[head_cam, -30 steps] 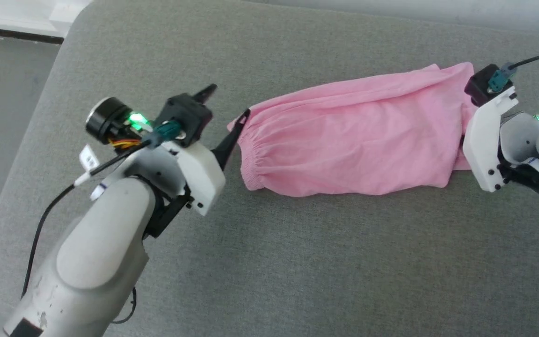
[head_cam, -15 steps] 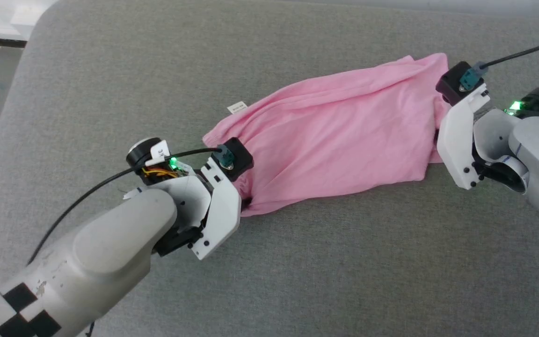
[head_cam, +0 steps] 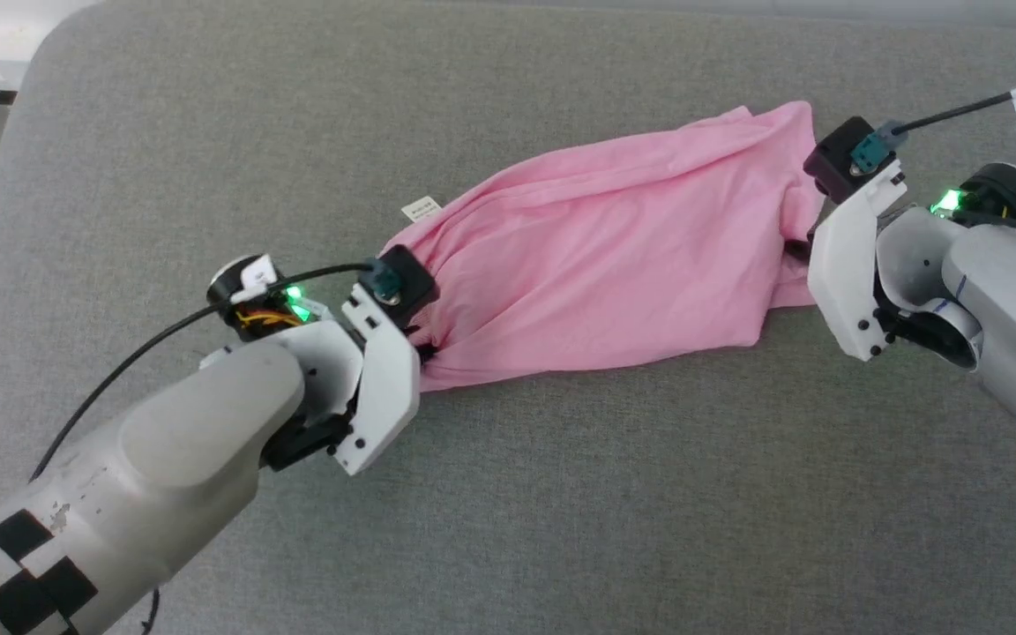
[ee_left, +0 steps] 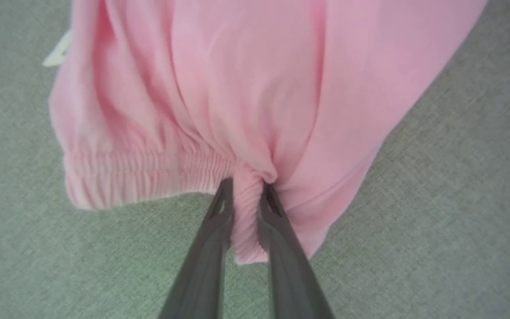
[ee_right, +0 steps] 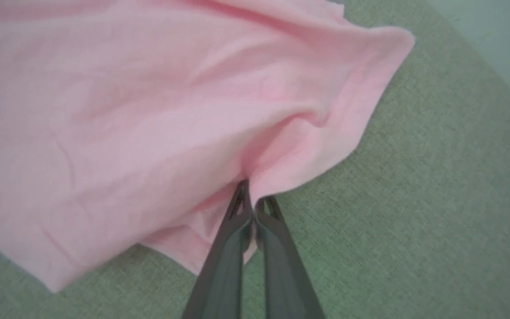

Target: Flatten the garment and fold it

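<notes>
Left tool: nearest, at the lower left of the head view. Its two dark fingers are clamped on a pinch of the gathered waistband, with the elastic bunched between them.
Shorts: pink thin cloth lying across the middle of the frame on the grey cushion, slanting from lower left to upper right. Long creases run along them, so they are not flat.
Right tool: at the right of the head view, at the leg end. Its fingers are pressed together on a fold of cloth, nipped just at the tips.
Label: a small white tag poking out at the upper left edge of the shorts, beyond the left tool.
Step in hand: most likely the flattening. Both ends are held and the lengthwise fold is already made.
Doing it well: draw the two tools apart along the line of the shorts, low over the cushion and with even pull, until the creases go. Then lay both ends down together.
Watch for: both grips are narrow pinches, so a hard pull may rope the cloth rather than spread it. The thin leg end could slip from the right tips, and the elastic will tend to gather again once let go.
</notes>
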